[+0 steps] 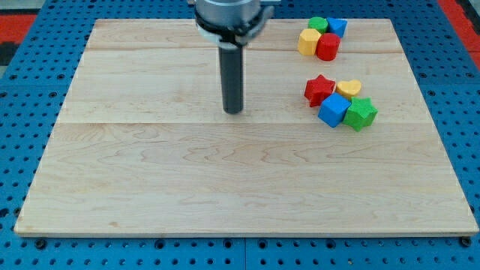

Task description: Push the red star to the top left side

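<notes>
Board (pixel 150 187): wood, left half bare.
Tip: my tip (pixel 234 111) mid-board, well left of blocks; no pincer on rig, so no jaw state to give.
Red star (pixel 319 89): right side, touching yellow heart (pixel 349 87) & blue cube (pixel 334 109); green block (pixel 361 113) beside.
Top-right grp: yellow (pixel 307 42), red (pixel 328 46), green (pixel 318 25), blue (pixel 337 27), clustered.
Judgement: tip must get right of star to shove it up-left.

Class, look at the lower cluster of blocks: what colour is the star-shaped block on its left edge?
Red. The red star shows clearly in the camera view, beside a yellow block and a blue cube.

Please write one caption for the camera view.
My tip stands left of the red star, apart from it, on the wooden board.
</notes>
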Robot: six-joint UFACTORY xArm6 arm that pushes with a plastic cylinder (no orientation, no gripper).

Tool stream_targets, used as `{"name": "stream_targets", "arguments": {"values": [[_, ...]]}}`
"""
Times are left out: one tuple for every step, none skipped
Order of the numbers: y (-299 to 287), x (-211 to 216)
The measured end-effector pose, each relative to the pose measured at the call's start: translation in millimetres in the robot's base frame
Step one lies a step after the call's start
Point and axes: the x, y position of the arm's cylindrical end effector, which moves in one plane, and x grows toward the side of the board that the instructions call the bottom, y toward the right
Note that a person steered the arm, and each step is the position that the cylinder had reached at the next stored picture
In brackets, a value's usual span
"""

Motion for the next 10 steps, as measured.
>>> {"name": "stream_targets", "arguments": {"values": [[19,43],[19,43],[14,43],[10,56],[28,62],[118,77],[198,71],[272,-1],[297,-76],[245,-109]]}}
